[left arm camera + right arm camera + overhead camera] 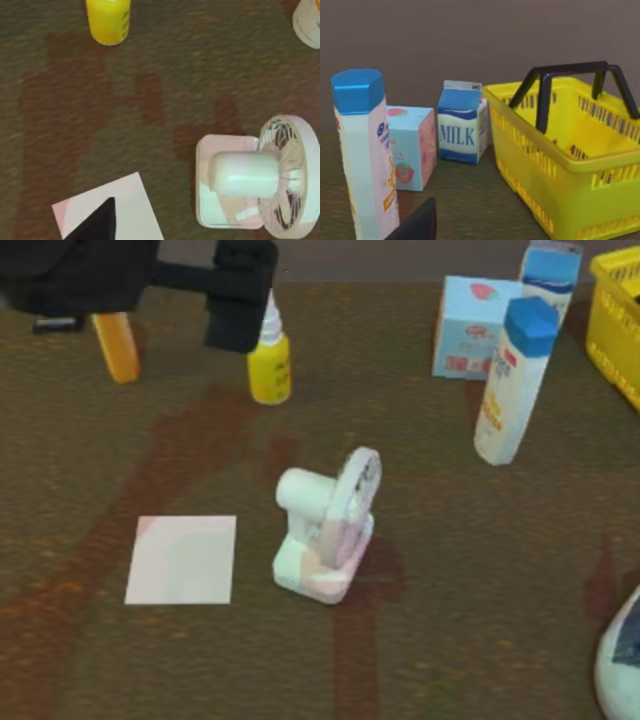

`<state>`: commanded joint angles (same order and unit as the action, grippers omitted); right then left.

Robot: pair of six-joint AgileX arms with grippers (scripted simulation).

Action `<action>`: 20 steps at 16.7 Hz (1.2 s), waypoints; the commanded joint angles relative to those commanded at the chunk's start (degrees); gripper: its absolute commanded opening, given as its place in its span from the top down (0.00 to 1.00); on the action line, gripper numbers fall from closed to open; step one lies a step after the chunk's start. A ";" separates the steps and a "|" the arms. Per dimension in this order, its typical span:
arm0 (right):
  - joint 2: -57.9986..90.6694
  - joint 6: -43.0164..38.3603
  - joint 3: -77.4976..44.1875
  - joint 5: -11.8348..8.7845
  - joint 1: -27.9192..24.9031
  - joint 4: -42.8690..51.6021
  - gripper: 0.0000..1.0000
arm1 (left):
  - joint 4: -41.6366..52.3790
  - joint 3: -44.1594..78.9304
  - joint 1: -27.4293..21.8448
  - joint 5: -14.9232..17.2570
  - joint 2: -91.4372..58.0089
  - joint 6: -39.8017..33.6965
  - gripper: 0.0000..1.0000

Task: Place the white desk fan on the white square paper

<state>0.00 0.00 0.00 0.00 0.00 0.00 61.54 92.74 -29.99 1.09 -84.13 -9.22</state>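
White desk fan (325, 530): upright on the bench (450, 570) near the middle, grilled head toward the right, motor toward the left; nothing is gripping it. The left wrist view (250, 180) shows it on its squarish base.
Orange bottle (117, 345): far left at the back, partly under the left arm.
White square paper (183, 559): flat on the bench, just left of the fan, a narrow strip of bench between them; pinkish along one edge (115, 210).
Left gripper (240, 300): up at the back left, hovering over the bench well away from fan and paper; holding nothing, and whether the fingers are apart or closed cannot be told.
Yellow bottle (269, 365): white nozzle, right by the left gripper, behind the fan.
Light blue carton (468, 328): back right, strawberry print.
Tall white bottle (515, 380): blue cap, just right of the carton.
Milk carton (550, 275): behind that bottle.
Yellow basket (618, 320): far right edge, dark handle up (570, 75).
Right gripper: out of the top view; its finger state cannot be told.
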 joint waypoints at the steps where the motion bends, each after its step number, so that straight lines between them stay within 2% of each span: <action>1: 0.00 0.00 0.00 0.00 0.00 0.00 0.00 | 2.99 5.33 -1.51 0.00 -4.80 -1.03 0.00; 6: 0.00 0.00 0.00 0.00 0.00 0.00 0.00 | 17.60 26.85 -7.94 -0.23 -27.55 -5.75 0.00; 10: 0.00 0.00 0.00 0.00 0.00 0.00 0.00 | 26.91 36.86 -11.23 -0.58 -41.10 -8.47 0.00; 13: 0.00 0.00 0.00 0.00 0.00 0.00 0.00 | 30.54 39.98 -12.35 -0.77 -45.95 -9.48 0.00; 20: 0.00 0.00 0.00 0.00 0.00 0.00 0.00 | 30.59 39.95 -12.19 -0.77 -46.37 -9.49 0.00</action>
<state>0.00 0.00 0.00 0.00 0.00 0.00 92.14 132.69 -42.18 0.32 -130.50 -18.71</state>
